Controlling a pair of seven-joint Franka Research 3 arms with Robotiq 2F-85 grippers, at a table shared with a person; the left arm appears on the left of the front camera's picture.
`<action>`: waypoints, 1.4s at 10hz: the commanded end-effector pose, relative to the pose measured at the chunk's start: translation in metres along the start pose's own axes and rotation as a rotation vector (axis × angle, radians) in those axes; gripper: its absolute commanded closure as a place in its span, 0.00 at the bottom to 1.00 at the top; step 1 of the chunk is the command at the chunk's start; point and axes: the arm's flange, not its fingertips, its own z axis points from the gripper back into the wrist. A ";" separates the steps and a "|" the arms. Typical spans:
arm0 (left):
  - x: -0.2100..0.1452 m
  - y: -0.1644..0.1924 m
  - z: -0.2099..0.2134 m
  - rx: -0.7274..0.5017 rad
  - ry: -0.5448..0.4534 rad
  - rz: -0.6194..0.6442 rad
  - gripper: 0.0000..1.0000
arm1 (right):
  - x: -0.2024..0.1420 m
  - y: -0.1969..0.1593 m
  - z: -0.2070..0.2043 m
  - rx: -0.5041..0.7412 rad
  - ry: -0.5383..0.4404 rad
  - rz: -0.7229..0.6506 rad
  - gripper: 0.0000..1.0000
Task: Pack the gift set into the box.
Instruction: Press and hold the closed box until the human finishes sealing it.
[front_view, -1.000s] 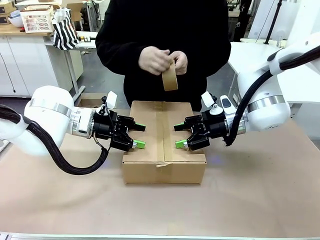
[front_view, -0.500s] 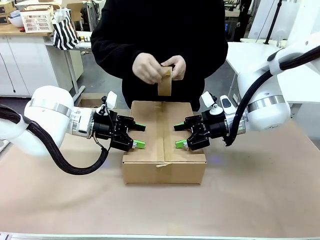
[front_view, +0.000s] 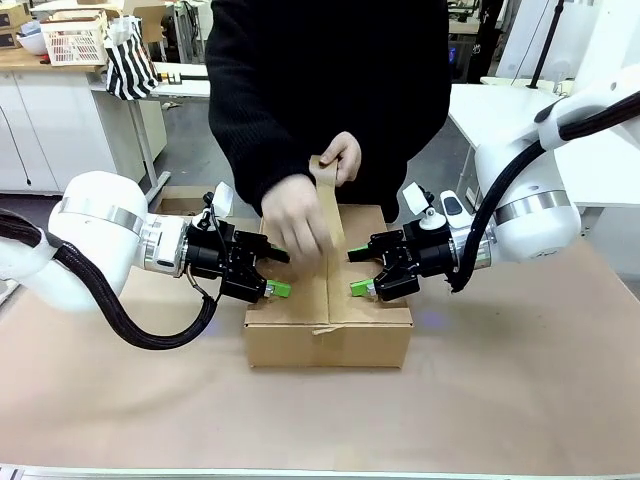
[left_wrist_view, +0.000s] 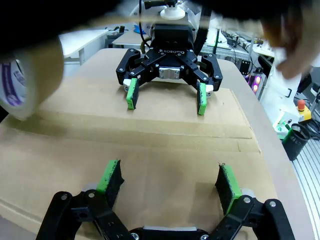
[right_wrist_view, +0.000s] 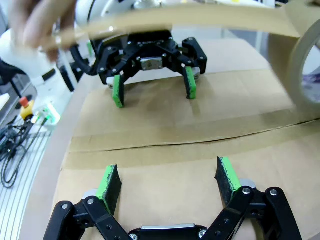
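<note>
While the person leans over from the far side, the front view shows the box (front_view: 328, 300) resting on the brown tabletop (front_view: 520, 390) between the two arms, its top flaps folded shut so nothing inside can be seen. Its long axis runs from the robot's side toward the person, and the centre seam follows that line. The left gripper (front_view: 276, 271) lies on the box's left top edge with its fingers apart, holding nothing; the right gripper (front_view: 355, 270) mirrors it on the right edge, fingers likewise spread and empty. One hand (front_view: 297, 224) pulls out a strip of brown tape (front_view: 330, 215) above the seam, while the other hand (front_view: 340, 160) holds the tape higher up.

From the left wrist view, the green fingers (left_wrist_view: 110, 176) sit wide apart just over the closed cardboard flaps, facing the right gripper (left_wrist_view: 166, 96) across the seam. A blurred tape roll (left_wrist_view: 31, 80) hangs at the left.

From the right wrist view, the fingers (right_wrist_view: 227, 175) are spread over the flap, the left gripper (right_wrist_view: 153, 87) opposite, and the tape band (right_wrist_view: 200, 21) stretches overhead toward a blurred hand (right_wrist_view: 37, 22).
</note>
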 end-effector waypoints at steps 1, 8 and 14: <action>-0.002 -0.001 0.000 0.001 0.006 -0.010 0.00 | -0.004 0.002 -0.001 -0.010 -0.004 0.004 0.00; -0.002 -0.001 0.000 0.001 0.006 -0.010 0.00 | -0.004 0.002 -0.001 -0.010 -0.004 0.004 0.00; -0.002 -0.001 0.000 0.001 0.006 -0.010 0.00 | -0.004 0.002 -0.001 -0.010 -0.004 0.004 0.00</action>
